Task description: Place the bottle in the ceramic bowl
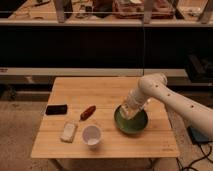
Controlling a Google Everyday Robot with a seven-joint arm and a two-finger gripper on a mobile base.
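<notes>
A light wooden surface (102,90) stands on a speckled floor (20,130). Near its left edge lies a flat black thing (56,109). A small red-brown sausage-shaped thing lies to the right of it, tilted, near the middle. In front of the black thing lies a pale block (68,132). Just beside the block, on its right, stands a white cup (91,135), open side up. The claw (129,110) hangs over the right part of the surface. Behind the surface is a long dark bench (75,45) with cluttered things on top.
</notes>
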